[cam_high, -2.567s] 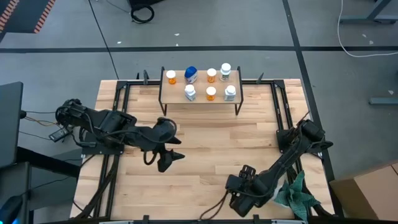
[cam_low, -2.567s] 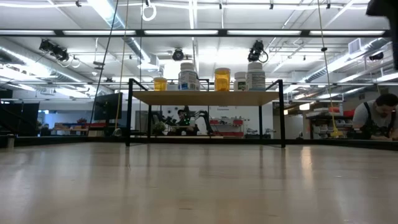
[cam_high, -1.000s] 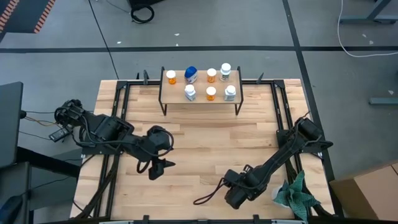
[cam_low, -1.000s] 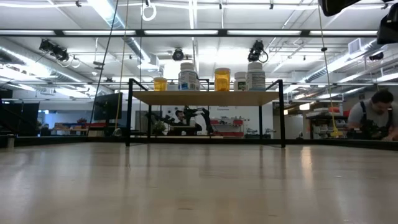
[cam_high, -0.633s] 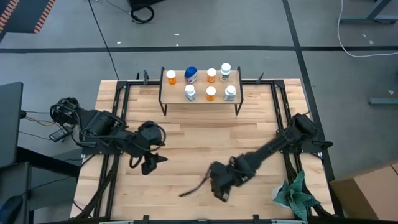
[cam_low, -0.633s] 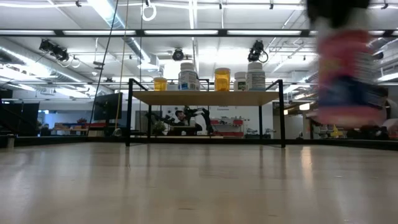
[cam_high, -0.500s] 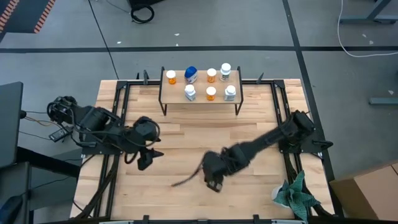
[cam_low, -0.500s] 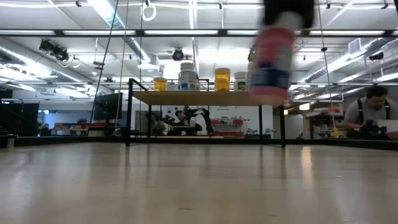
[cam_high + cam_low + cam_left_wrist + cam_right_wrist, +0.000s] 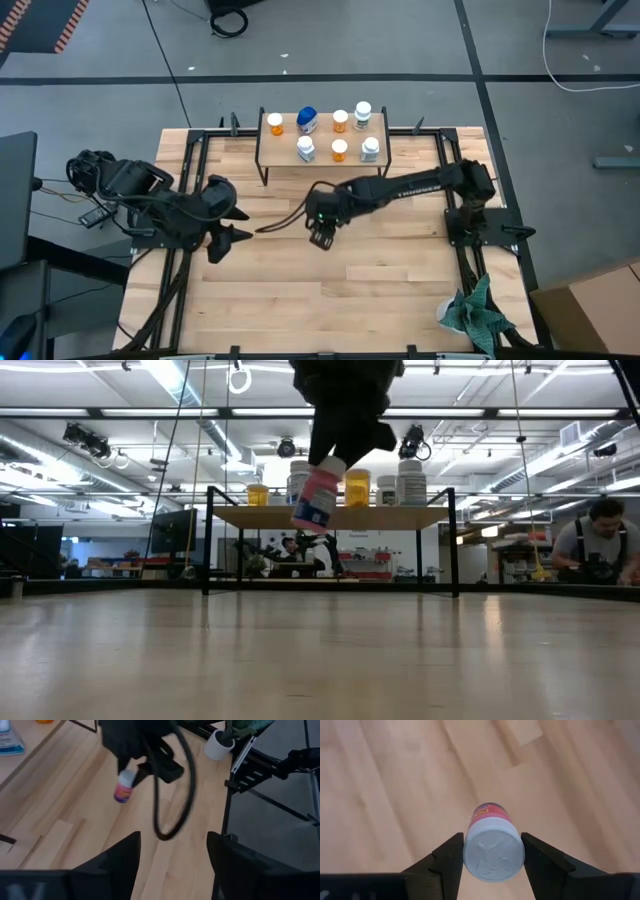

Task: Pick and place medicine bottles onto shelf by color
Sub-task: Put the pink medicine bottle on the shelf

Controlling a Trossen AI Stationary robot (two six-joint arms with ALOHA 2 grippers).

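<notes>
My right gripper (image 9: 322,232) hangs over the middle of the table, shut on a pink medicine bottle (image 9: 318,498) with a white cap (image 9: 493,849). The left wrist view shows the same pink bottle (image 9: 123,787) under the right gripper. The shelf (image 9: 282,148) stands on its black legs at the table's far edge. Several bottles stand on it, orange (image 9: 275,123), white (image 9: 370,149) and one blue-topped (image 9: 307,119). My left gripper (image 9: 172,865) stands open near the table's left side, with nothing between its fingers. My right gripper pinches the pink bottle at its white cap end (image 9: 470,851) between the two fingers, one on each side of the cap. The fingers come from above, slanting down. The bottle hangs below them, tilted and clear of the table (image 9: 320,660).
A black cable (image 9: 285,222) trails from my right gripper toward the left arm. A green plant stands at the near right corner, in a white pot. A person (image 9: 600,545) sits in the room beyond the table.
My right gripper has swung from the near right corner toward the table's middle and the shelf, rising and rolling, with the pink bottle carried along clear of the table. My left gripper has drawn back toward the table's left edge.
</notes>
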